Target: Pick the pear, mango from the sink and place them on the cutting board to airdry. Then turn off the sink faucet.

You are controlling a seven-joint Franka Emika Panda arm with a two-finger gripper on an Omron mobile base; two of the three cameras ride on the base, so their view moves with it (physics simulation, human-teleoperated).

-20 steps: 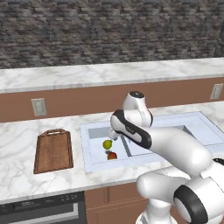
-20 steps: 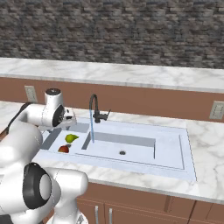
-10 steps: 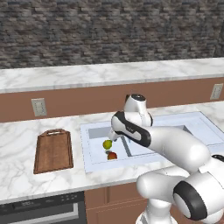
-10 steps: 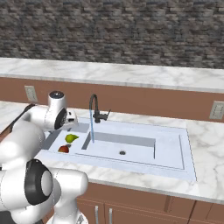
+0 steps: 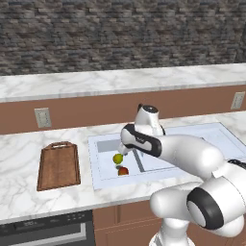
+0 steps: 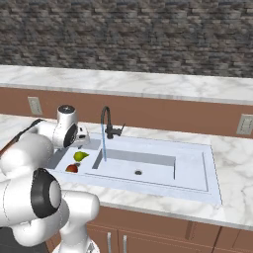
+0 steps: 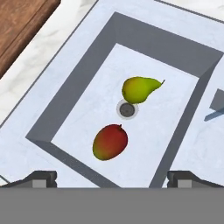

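Lying in the sink (image 7: 65, 100) basin — 1 pear (image 7: 139, 89); 1 mango (image 7: 110, 142).

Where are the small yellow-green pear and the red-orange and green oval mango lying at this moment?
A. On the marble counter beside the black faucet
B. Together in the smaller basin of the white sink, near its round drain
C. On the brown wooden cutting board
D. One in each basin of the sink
B: in the hand view the pear and mango lie either side of the drain in one basin of the sink; the cutting board holds no fruit.
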